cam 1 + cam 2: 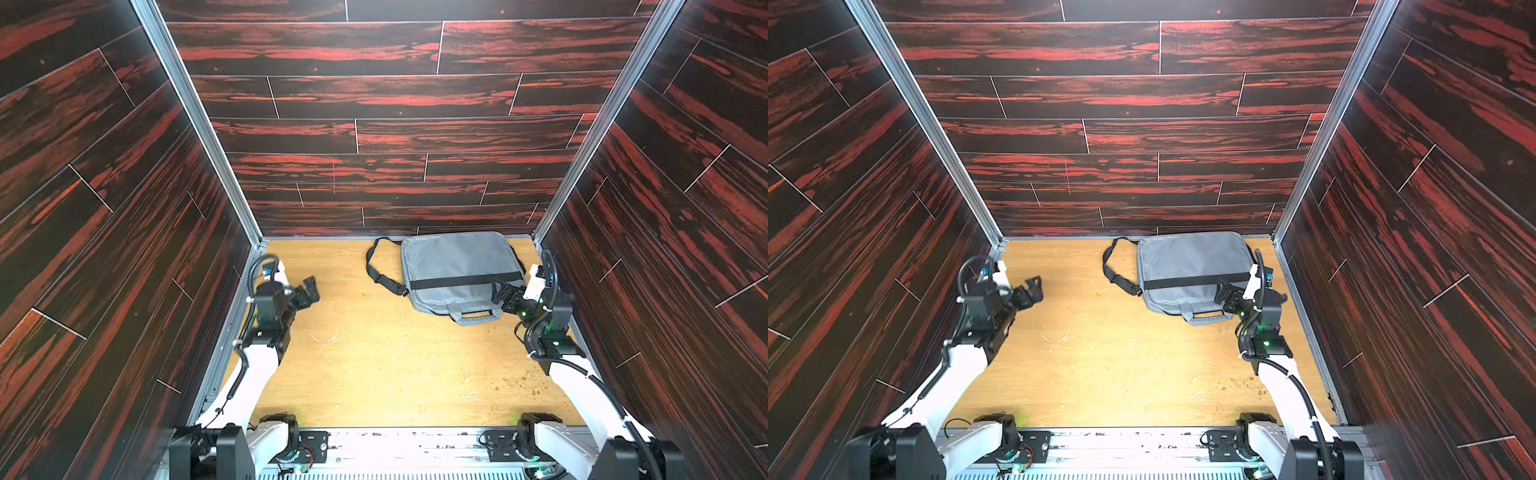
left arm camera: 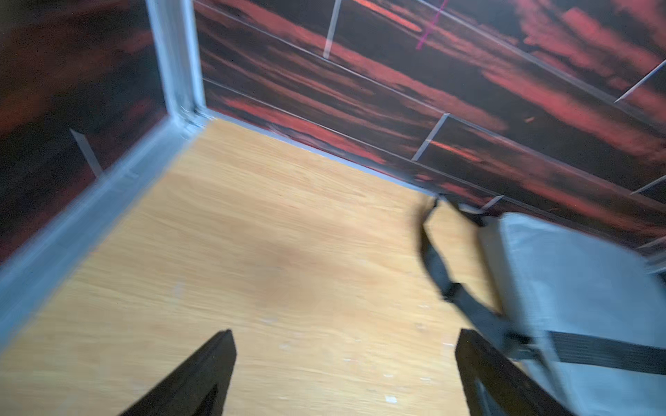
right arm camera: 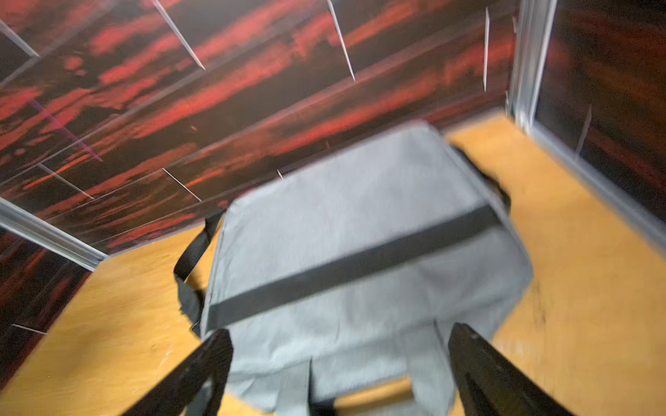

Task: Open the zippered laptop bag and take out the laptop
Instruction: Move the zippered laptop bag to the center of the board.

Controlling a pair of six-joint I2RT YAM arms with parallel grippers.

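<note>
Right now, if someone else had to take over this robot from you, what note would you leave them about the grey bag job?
Left gripper: open, empty, over the bare wooden table, apart from the bag.
Right gripper: open, empty, at the near right corner of the soft grey fabric laptop bag; contact cannot be told.
The bag lies flat at the table's far right, black band up, grey handles toward the robot, black shoulder strap looped at its left.
Laptop: not in view.
Done: nothing; the bag looks closed.
Left: unzip it, pull the laptop out.
</note>
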